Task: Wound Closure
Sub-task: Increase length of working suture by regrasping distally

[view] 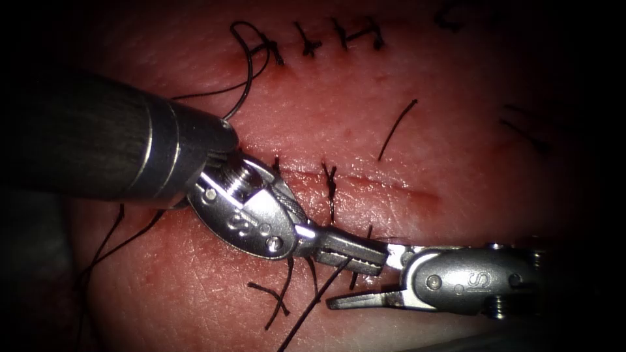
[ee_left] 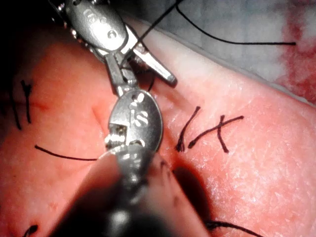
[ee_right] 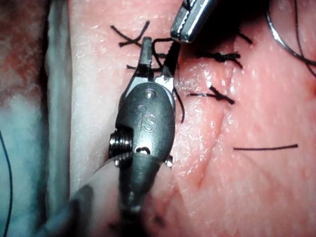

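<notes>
R tool [view: 365, 281] sat open astride the thread [view: 313, 306]; L tool [view: 355, 253] was closed on it. Needle unseen. Risk: a premature snip could leave the tail too short.

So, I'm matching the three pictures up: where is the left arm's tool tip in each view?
Endoscope view: the left tool, shut on the thread, tip beside the open right tool.
Left wrist view: the left tool meets the right tool.
Right wrist view: the left tool just beyond the right tool.
Shared landmark: the crossed cut ends of thread.
</notes>
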Tool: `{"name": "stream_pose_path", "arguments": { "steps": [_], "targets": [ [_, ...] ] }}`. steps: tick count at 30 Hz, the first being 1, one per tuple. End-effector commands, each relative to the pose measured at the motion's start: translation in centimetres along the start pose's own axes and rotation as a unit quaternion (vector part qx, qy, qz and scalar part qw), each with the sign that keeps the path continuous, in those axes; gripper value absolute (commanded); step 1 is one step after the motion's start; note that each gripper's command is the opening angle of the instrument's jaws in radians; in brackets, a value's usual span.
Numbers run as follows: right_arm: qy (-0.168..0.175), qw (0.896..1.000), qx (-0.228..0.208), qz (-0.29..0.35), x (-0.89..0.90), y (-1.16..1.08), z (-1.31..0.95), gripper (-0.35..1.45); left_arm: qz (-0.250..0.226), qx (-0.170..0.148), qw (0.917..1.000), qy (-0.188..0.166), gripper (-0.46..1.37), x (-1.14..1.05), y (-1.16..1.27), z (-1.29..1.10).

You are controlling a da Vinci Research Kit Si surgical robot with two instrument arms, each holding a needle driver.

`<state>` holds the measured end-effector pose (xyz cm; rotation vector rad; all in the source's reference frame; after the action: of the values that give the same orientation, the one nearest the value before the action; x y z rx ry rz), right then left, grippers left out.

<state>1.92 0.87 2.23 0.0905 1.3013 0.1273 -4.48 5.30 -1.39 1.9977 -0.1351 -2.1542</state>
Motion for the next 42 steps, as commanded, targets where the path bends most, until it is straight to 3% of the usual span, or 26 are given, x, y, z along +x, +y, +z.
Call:
{"name": "stream_pose_path", "arguments": {
  "steps": [1,8,17,28,35,36,37,40,41,42],
  "targets": [
    [-0.001,1.0,-0.001,0.002,0.02,0.03,-0.03,-0.35,0.0,-0.004,1.0,0.0,-0.35,0.0,0.0,-0.01],
    [-0.007,1.0,-0.011,0.011,0.03,0.14,-0.12,-0.35,0.001,-0.007,1.0,0.002,-0.35,0.02,0.04,-0.06],
    [-0.02,0.999,-0.027,0.015,-0.08,0.37,-0.22,-0.35,-0.007,-0.009,0.9999,-0.001,-0.35,0.02,0.2,-0.03],
    [-0.033,0.998,-0.041,0.017,-0.21,0.59,-0.38,-0.35,-0.008,-0.005,0.9999,-0.006,-0.35,-0.14,0.25,0.07],
    [-0.037,0.998,-0.05,0.019,-0.3,0.76,-0.47,-0.35,-0.034,-0.003,0.9994,-0.006,-0.35,-0.26,0.25,0.16],
    [-0.038,0.998,-0.051,0.019,-0.31,0.78,-0.47,-0.35,-0.036,-0.004,0.9993,-0.004,-0.21,-0.27,0.25,0.17],
    [-0.039,0.998,-0.054,0.019,-0.33,0.83,-0.47,-0.35,-0.044,-0.008,0.999,0.003,0.13,-0.27,0.27,0.19],
    [-0.042,0.997,-0.06,0.02,-0.36,0.91,-0.48,-0.35,-0.053,-0.012,0.9985,0.011,0.62,-0.26,0.3,0.22],
    [-0.043,0.997,-0.06,0.02,-0.39,0.95,-0.48,-0.35,-0.052,-0.013,0.9985,0.013,0.89,-0.25,0.31,0.23],
    [-0.045,0.997,-0.06,0.02,-0.41,0.99,-0.48,-0.35,-0.052,-0.015,0.9984,0.015,0.97,-0.22,0.32,0.23]
  ]
}}
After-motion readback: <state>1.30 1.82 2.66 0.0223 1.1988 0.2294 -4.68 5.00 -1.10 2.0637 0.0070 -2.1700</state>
